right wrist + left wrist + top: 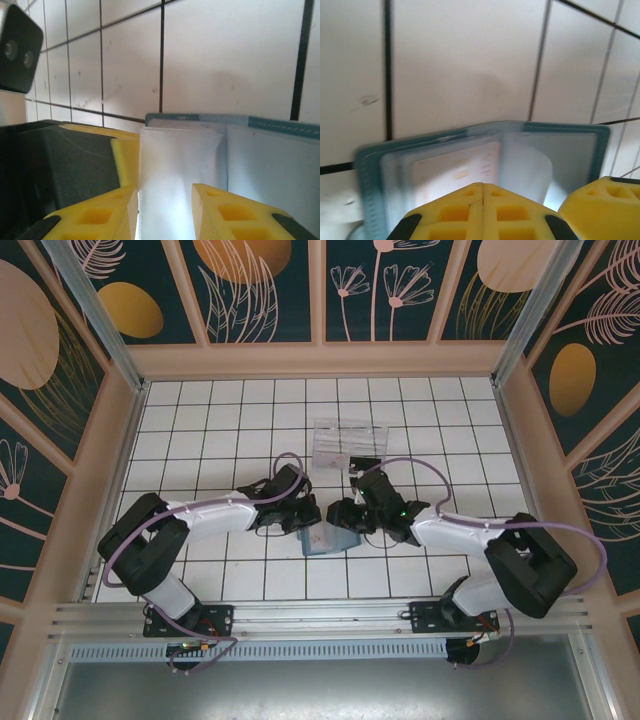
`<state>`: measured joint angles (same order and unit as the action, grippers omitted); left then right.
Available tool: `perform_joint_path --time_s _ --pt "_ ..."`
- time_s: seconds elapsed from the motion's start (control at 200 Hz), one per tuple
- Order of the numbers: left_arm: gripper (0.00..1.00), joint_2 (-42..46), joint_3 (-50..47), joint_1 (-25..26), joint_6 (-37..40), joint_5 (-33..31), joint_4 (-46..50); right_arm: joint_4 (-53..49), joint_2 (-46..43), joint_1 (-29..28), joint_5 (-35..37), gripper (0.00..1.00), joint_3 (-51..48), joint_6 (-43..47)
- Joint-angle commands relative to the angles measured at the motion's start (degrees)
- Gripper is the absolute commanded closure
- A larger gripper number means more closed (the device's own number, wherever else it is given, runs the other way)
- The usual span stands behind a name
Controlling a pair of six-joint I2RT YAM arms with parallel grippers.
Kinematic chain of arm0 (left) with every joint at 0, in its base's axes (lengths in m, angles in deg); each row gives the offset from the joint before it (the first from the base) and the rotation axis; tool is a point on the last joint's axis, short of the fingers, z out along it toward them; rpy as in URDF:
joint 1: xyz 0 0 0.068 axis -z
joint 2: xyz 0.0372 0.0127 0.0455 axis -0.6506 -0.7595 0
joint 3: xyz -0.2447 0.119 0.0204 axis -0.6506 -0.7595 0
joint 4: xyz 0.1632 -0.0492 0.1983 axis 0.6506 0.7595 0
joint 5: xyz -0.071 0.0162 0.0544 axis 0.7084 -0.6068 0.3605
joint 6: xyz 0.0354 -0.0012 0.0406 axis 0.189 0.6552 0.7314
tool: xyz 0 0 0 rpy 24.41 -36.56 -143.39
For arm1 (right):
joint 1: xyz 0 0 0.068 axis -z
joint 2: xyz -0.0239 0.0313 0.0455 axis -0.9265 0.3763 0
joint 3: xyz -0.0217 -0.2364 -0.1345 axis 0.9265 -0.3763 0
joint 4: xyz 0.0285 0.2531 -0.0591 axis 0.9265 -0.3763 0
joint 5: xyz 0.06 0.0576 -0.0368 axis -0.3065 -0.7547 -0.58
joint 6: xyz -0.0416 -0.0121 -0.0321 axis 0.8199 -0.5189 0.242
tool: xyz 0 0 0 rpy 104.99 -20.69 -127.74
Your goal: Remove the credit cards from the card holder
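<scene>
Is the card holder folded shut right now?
No: the card holder stands open, both inner panels facing the left wrist camera.

A clear plastic tray [343, 443] rests on the white-tiled table [200, 420] — floral wall panels [250, 290] beyond.

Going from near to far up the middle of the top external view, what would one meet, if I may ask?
metal rail → card holder → clear plastic tray → far wall
</scene>
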<state>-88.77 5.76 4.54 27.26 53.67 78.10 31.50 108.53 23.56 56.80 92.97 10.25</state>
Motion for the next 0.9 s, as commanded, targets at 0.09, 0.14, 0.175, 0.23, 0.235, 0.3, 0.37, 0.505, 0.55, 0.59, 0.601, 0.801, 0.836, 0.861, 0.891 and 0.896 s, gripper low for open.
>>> perform_joint_path --time_s 0.09,0.14,0.175,0.23,0.235,0.3,0.37,0.505,0.55,0.59,0.601,0.801,0.836,0.861,0.891,0.896 --pt "0.96 -4.28 6.97 1.62 3.87 2.72 2.27 -16.17 -7.36 0.98 14.42 0.63 6.52 3.25" --pt "0.96 -5.96 8.43 2.11 4.42 3.38 2.75 -17.78 -8.98 1.39 16.14 0.63 7.02 3.43" --pt "0.96 -7.35 9.83 2.58 4.73 3.61 2.93 -18.77 -10.18 1.77 17.09 0.63 7.16 3.36" --pt "0.96 -9.26 11.54 3.45 5.31 4.2 3.3 -20.09 -12.0 2.43 19.25 0.63 7.15 3.25" --pt "0.96 -9.44 11.7 3.51 5.38 4.29 3.36 -20.22 -12.13 2.46 19.43 0.63 7.16 3.25" --pt "0.96 -11.55 13.5 4.48 5.91 5.03 3.77 -21.83 -13.9 3.18 21.01 0.63 6.93 3.33" --pt "0.95 -13.58 14.73 5.29 6.12 5.84 3.86 -23.05 -15.56 3.94 21.97 0.63 6.62 3.26" --pt "0.93 -16.38 15.65 5.94 6.59 6.57 4.04 -23.39 -17.63 5.02 21.68 0.62 5.5 3.16" --pt "0.92 -17.0 15.86 5.94 7.06 6.26 4.4 -23.18 -17.87 5.14 21.31 0.62 5.4 3.13" --pt "0.9 -17.38 16.14 5.95 7.52 5.89 5.11 -23.17 -17.82 5.24 21.06 0.62 5.45 3.17" --pt "0.9 -17.41 16.23 5.99 7.6 5.76 5.27 -23.17 -17.8 5.29 21.03 0.62 5.44 3.17" --pt "0.89 -12.96 17.78 6.02 8.95 0.95 7.84 -22.48 -17.44 5.39 18.78 0.62 6.43 3.54" --pt "0.89 -11.64 18.1 5.93 9.15 -0.37 8.45 -21.88 -17.39 5.4 17.82 0.62 6.42 3.52" --pt "0.89 -10.81 18.4 5.91 9.3 -1.31 9.03 -21.47 -17.35 5.4 17.13 0.62 6.46 3.58" --pt "0.89 -9.83 18.62 5.9 9.47 -2.33 9.71 -20.99 -17.23 5.4 17.05 0.61 6.46 3.56" --pt "0.88 -9.73 18.67 5.92 9.44 -2.58 9.82 -20.9 -17.2 5.4 16.27 0.61 6.46 3.58"
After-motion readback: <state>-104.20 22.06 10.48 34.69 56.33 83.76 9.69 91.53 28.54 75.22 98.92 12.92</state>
